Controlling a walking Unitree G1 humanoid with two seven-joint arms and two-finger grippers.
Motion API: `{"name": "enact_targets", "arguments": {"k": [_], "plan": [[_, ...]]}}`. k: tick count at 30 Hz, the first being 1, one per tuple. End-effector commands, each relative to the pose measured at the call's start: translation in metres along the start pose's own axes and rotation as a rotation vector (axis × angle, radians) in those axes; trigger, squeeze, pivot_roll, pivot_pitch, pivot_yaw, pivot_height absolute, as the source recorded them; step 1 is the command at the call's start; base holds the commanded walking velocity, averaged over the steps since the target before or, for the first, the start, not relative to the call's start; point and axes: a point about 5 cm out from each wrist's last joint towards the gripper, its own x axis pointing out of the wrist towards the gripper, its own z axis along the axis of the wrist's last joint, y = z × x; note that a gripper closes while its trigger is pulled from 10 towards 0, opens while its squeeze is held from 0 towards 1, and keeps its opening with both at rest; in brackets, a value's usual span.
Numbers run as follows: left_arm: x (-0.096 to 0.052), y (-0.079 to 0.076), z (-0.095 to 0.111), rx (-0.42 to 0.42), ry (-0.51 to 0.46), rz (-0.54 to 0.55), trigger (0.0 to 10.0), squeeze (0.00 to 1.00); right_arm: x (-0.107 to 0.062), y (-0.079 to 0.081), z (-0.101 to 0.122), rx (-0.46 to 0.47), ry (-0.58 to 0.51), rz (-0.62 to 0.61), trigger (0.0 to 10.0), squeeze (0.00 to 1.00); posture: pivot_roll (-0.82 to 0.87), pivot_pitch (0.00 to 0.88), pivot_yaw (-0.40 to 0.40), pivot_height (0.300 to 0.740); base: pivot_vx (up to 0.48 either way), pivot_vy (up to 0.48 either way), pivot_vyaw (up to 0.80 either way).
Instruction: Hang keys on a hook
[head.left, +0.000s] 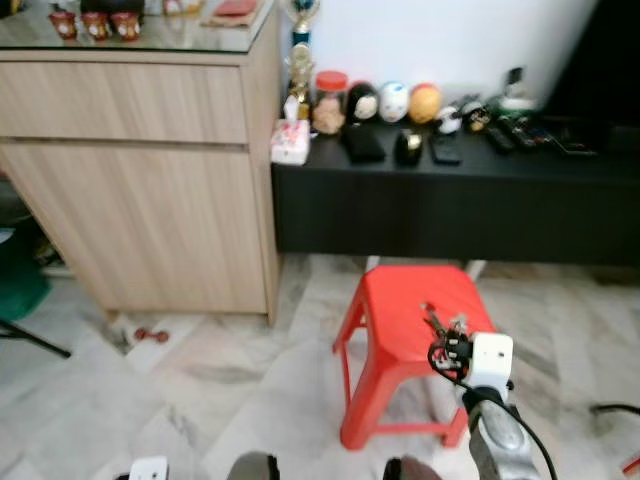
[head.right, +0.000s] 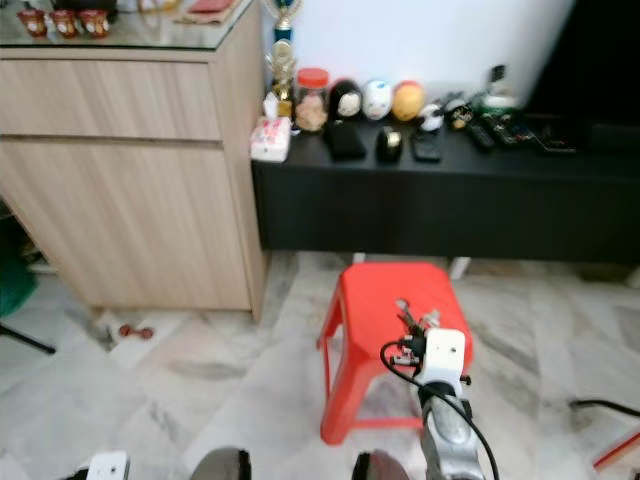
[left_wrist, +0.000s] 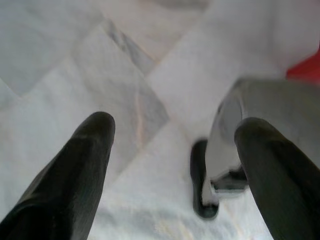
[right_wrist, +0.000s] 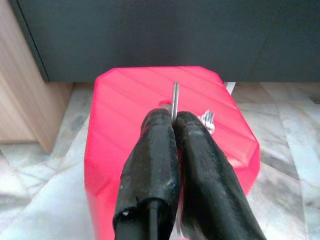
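Over the red plastic stool (head.left: 420, 310) standing on the pale marble floor (head.left: 220, 370), the right pincer (right_wrist: 174, 116) presses its black fingers together on the thin metal ring of a small bunch of silver keys (right_wrist: 175, 98), near the middle of the seat. A key blade (right_wrist: 207, 120) juts beside the fingers. The bunch looks light, rigid and slick, apt to swing and jingle; the ring is the sensible hold, leaving a loop free for a hook. The left pincer (left_wrist: 170, 165) hangs spread above the floor. No writing is legible.
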Motion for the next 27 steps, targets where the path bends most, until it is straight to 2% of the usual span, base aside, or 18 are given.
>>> {"name": "enact_targets", "arguments": {"k": [1, 7, 14, 21, 27], "plan": [[-0.003, 0.000, -0.013, 0.005, 0.059, 0.000, 10.0, 0.00, 0.000, -0.004, -0.003, 0.007, 0.022, -0.020, 10.0, 0.00, 0.15, 0.000, -0.042, 0.636, 0.000, 0.000, 0.00], [-0.003, -0.002, -0.013, 0.011, 0.067, -0.007, 10.0, 0.00, -0.008, -0.009, -0.015, 0.013, 0.065, -0.032, 10.0, 0.00, 0.15, 0.000, -0.043, 0.636, 0.000, 0.000, 0.00], [-0.005, 0.000, -0.018, 0.008, 0.088, -0.006, 10.0, 0.00, -0.014, -0.012, -0.027, 0.002, 0.119, -0.037, 10.0, 0.00, 0.15, 0.000, -0.050, 0.680, 0.000, 0.000, 0.00], [-0.005, 0.001, -0.019, 0.007, 0.092, -0.005, 10.0, 0.00, -0.015, -0.012, -0.028, 0.004, 0.126, -0.042, 10.0, 0.00, 0.15, 0.000, -0.051, 0.735, 0.000, 0.000, 0.00], [-0.005, 0.001, -0.019, 0.007, 0.092, -0.006, 10.0, 0.00, -0.015, -0.012, -0.028, 0.003, 0.126, -0.043, 10.0, 0.00, 0.15, 0.000, -0.051, 0.740, 0.000, 0.000, 0.00]]}}
